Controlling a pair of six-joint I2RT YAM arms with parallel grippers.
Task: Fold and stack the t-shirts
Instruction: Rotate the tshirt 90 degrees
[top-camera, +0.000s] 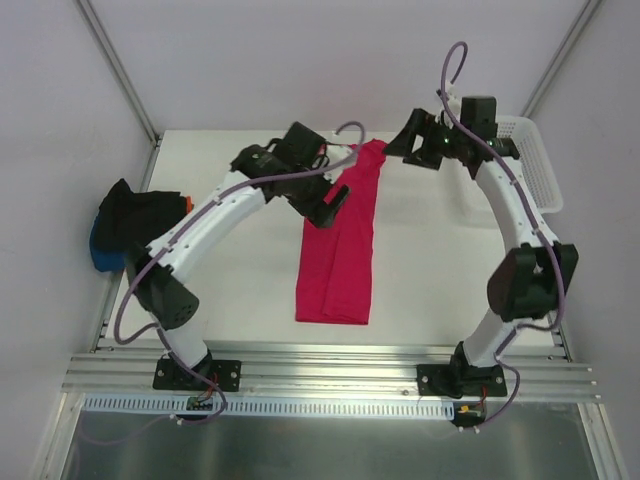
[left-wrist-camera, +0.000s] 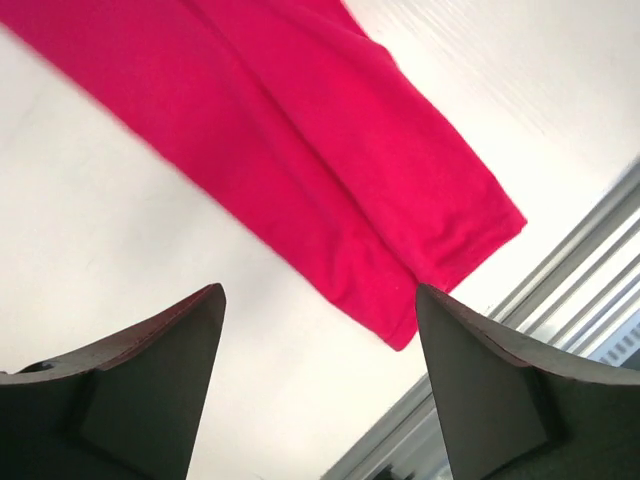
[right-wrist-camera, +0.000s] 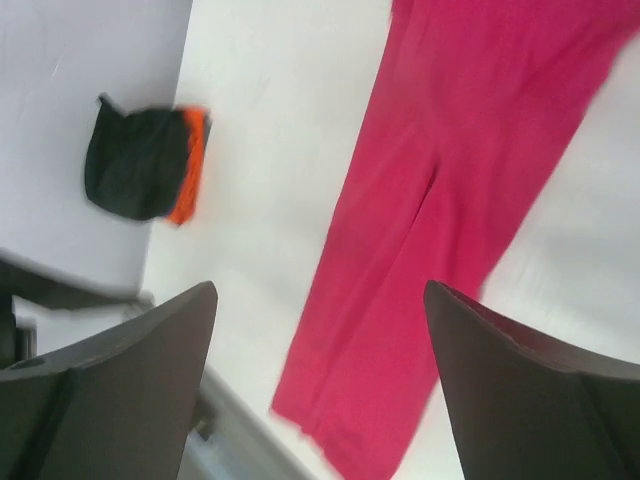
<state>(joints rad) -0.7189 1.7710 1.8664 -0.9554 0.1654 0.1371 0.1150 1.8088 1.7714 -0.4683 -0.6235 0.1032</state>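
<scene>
Top external view, L to R. At the 9 o'clock edge of the table (top-camera: 240, 290) sits a heap: black shirt (top-camera: 130, 215) on top, blue shirt (top-camera: 100, 258) under it, a bit of orange shirt (top-camera: 186, 203) showing at its 3 o'clock side. It looks bunched; can't tell if any of it is folded.

Left gripper (top-camera: 333, 203) is open w/ nothing btwn the fingers, over the left edge of the pink shirt (top-camera: 345, 250), toward its far part. The pink shirt lies mid-table as a long narrow strip running 12 to 6, near end tipped slightly toward 7, flat, both sides already folded in.

Right gripper (top-camera: 400, 143) is also spread wide and empty, just beside the strip's far end at its 3 o'clock.

Step, as I read it: lengthwise fold done, crosswise fold pending. Next move prob. needs both grippers down on the far-end corners, pinching all layers, then carrying that end toward 6 w/o skewing the strip.

White basket (top-camera: 540, 170) sits at the table's 2 o'clock behind the right arm, well apart from the cloth. In the way: the left arm's purple cable (top-camera: 350, 128) loops over the far end, and the left wrist hides part of that edge.
</scene>
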